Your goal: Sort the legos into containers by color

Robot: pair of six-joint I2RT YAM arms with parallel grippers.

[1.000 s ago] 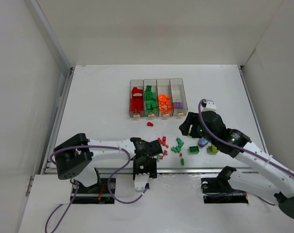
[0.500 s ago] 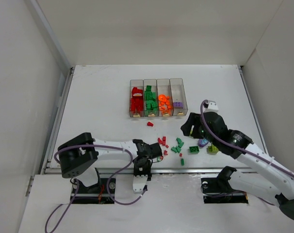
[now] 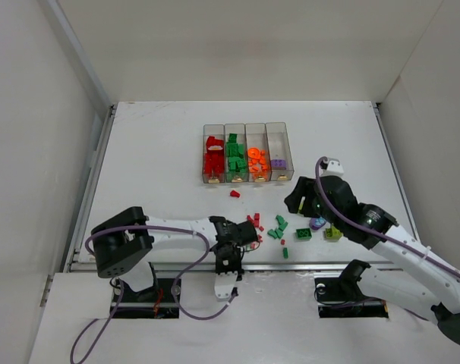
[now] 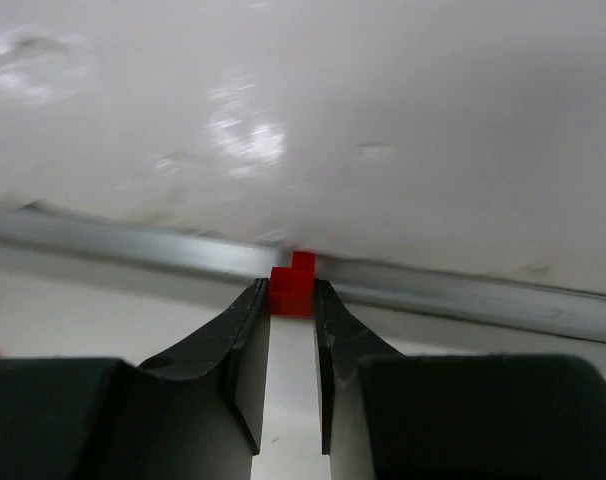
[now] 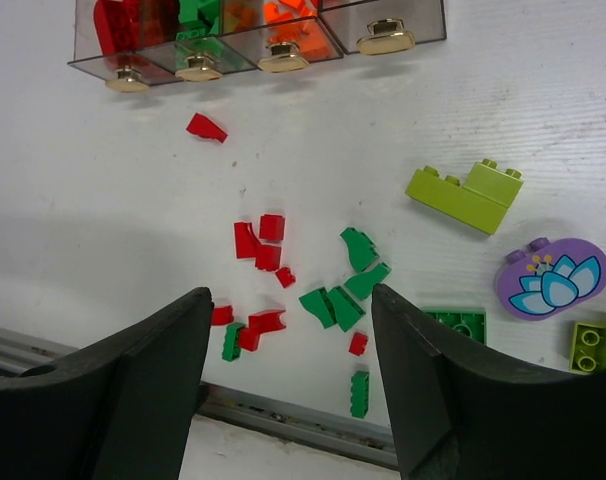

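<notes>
Here left hand [image 4: 291, 297] pinches red lego [image 4: 295, 280] at rail [image 4: 463, 295]

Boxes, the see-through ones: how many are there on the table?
4, joined in one row, left to right: the box with red bricks, the box with green, the box with orange, the box with purple. None seem hidden.

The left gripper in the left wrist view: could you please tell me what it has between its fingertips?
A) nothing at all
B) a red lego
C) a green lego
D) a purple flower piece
B: the left wrist view shows a small red lego pinched between the closed fingertips of the left gripper.
</notes>
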